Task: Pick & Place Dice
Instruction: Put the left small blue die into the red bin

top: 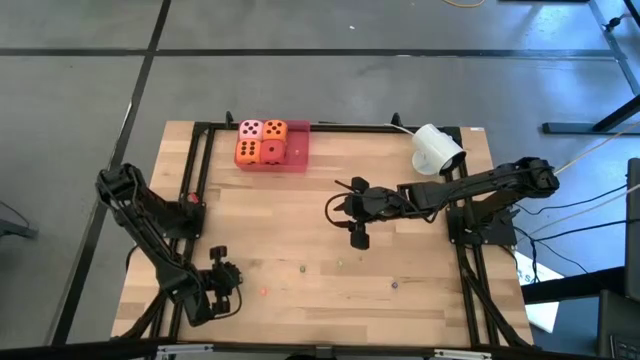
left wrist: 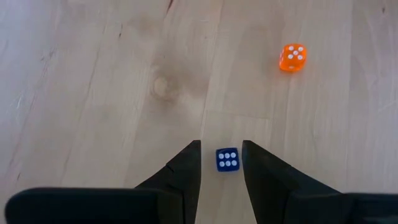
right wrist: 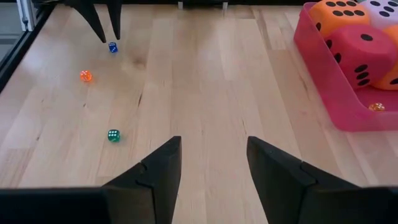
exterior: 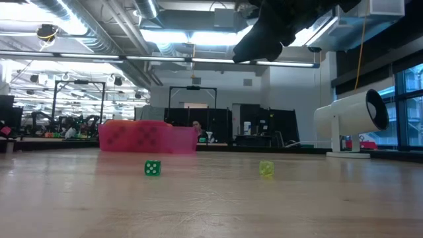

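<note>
Step in hand, as judged: closing the left gripper (left wrist: 221, 144) on the small blue die (left wrist: 227, 159). To do it well, the gripper should have been centred first, since the die sat nearer one finger than the other; the fingers should then have met two flat opposite faces, low on the cube and square to it, with light pressure, because a die this small could twist or squirt out sideways.

Left gripper: fingers apart, straddling the blue die close to the table (left wrist: 93, 93); a gap showed on each side, so nothing was clamped; whether the nearer finger brushed the die could not be told.

A small orange die (left wrist: 292, 57) lay near, clear of the fingers; a small green die (right wrist: 113, 135) lay farther along the wood.

Right gripper (right wrist: 214, 140): raised over mid-table, fingers apart, empty.

The large soft dice, among them an orange one (right wrist: 339, 14) and a red one (right wrist: 360, 53), sat packed together in the red tray (right wrist: 323, 93) at the far edge, well apart from both grippers.
</note>
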### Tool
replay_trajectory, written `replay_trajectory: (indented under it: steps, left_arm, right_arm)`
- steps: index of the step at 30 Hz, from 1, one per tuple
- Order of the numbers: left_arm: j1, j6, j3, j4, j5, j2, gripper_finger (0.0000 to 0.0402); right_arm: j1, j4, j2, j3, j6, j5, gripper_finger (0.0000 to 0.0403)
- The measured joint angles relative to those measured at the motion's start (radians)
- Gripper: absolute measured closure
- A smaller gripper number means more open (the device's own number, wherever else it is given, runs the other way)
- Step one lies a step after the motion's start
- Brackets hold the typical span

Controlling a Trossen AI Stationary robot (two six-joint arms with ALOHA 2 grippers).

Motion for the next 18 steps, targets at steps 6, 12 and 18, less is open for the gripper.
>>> replay_trajectory:
  steps: [6,12,18]
  left_arm:
    - [0.000,-0.023,0.000,0.002,0.003,0.005,0.0290]
    - [0.000,-0.024,0.000,0.004,0.029,0.060,0.0290]
    - [0.000,-0.024,0.001,0.007,0.036,0.088,0.0290]
  right_arm:
    - [0.000,0.000,0.000,0.000,-0.003,0.000,0.0221]
    - [0.000,0.000,0.000,0.000,-0.003,0.000,0.0221]
    - [0.000,0.000,0.000,0.000,-0.002,0.000,0.0221]
